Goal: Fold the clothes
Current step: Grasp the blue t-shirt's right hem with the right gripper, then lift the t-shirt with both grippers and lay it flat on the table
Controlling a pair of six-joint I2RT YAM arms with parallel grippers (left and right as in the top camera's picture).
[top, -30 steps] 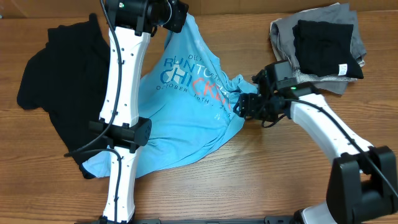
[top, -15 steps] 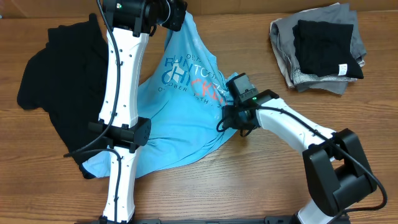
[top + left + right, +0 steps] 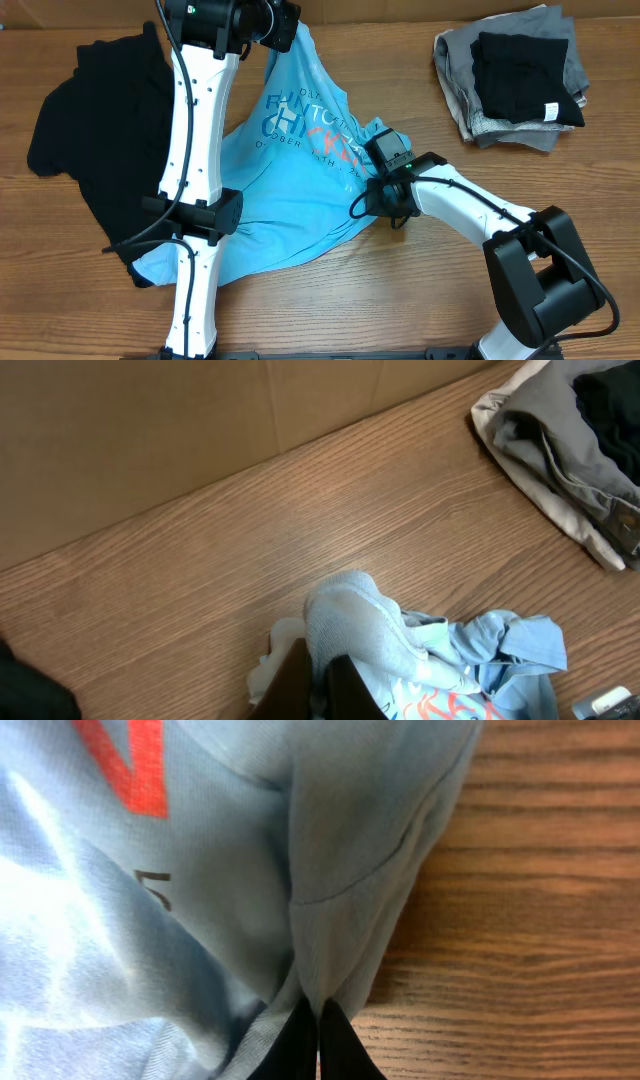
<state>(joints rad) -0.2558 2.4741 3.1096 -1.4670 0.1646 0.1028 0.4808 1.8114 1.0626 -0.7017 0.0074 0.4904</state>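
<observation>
Since a second ago the right tool (image 3: 383,197) has come down, and slightly toward the front, onto the right edge of the T-shirt (image 3: 300,205), and its fingers have come together there. The left tool (image 3: 288,28) has not shifted: it stays at the far side, clamped on the T-shirt's top end.

The T-shirt lies mid-worktop, slung between the two grips. Its long axis runs from the left tool at the back down toward the near-left corner, partly under the left arm. From the right tool the bulk of the cloth lies to the left and nearer the front edge, so I judge that any pull to spread it must go rightward, away from the left arm. The right arm is nearer this loose side. The black garment (image 3: 95,140) lies crumpled further left, touching or overlapping the T-shirt's left edge, and is nearer the left arm.

Overhead, both grips are hidden by the tools' own bodies. The right wrist view settles one: its tool (image 3: 317,1023) is pinched on a seamed fold of blue cloth at the hem, with bare wood just beside it. The left wrist view shows its tool (image 3: 320,670) closed on a bunched blue tip lifted off the wood. It also shows the folded pile (image 3: 560,450) at far right, well apart from the T-shirt.
</observation>
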